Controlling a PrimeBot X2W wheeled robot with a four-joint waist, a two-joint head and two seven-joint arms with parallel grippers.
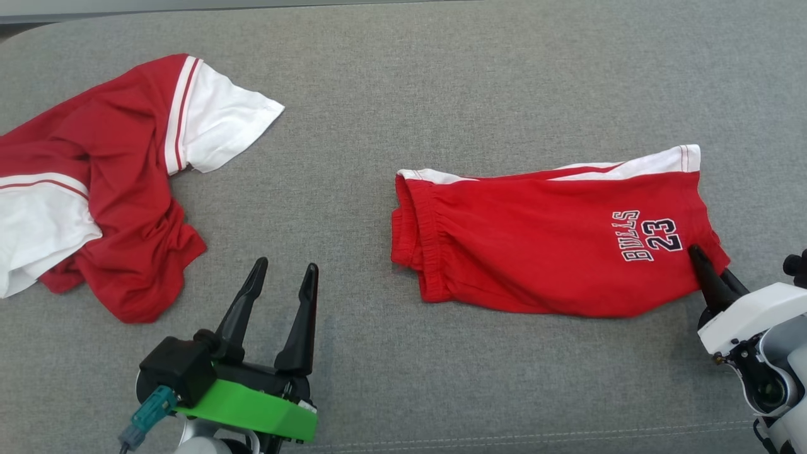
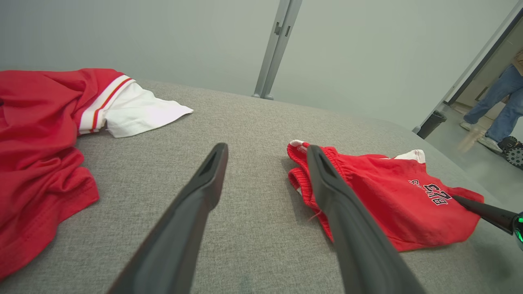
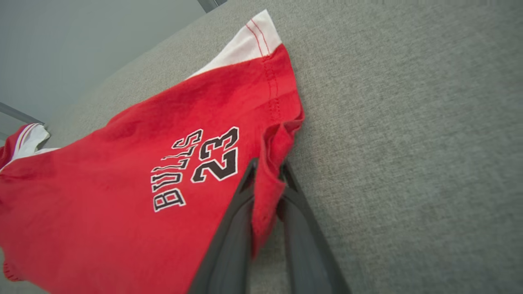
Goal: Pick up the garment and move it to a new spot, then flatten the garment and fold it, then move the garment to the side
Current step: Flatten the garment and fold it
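**Right gripper pinching the hem of the Bulls shorts**

The red shorts [image 1: 542,246] are lying mostly flat on the grey upholstered surface [image 1: 441,82], right of centre in the head view. Their elastic waistband [image 1: 419,233] is pointing toward the robot's left. The leg hem is facing its right, and a white side stripe [image 1: 630,167] is running along the far edge. The "BULLS 23" print [image 1: 649,236] is sitting near the hem end.

The right gripper [image 1: 706,261] is reaching in from the lower right and is closed on the shorts at the near hem corner. In the right wrist view a raised fold of red fabric is standing between its two dark fingers [image 3: 241,212], which are squeezing it from both sides just below the print.

The left gripper [image 1: 285,265] is holding its fingers spread wide with nothing between them. It is hanging at the lower left over bare grey fabric, apart from both garments.

A crumpled red-and-white shirt [image 1: 120,189] is lying at the far left of the surface, well apart from the shorts, with one white sleeve [image 1: 227,123] spreading out toward the middle.

In the left wrist view a person [image 2: 496,102] in blue jeans is standing on the floor beyond the far right corner, near a dark bin [image 2: 432,122].
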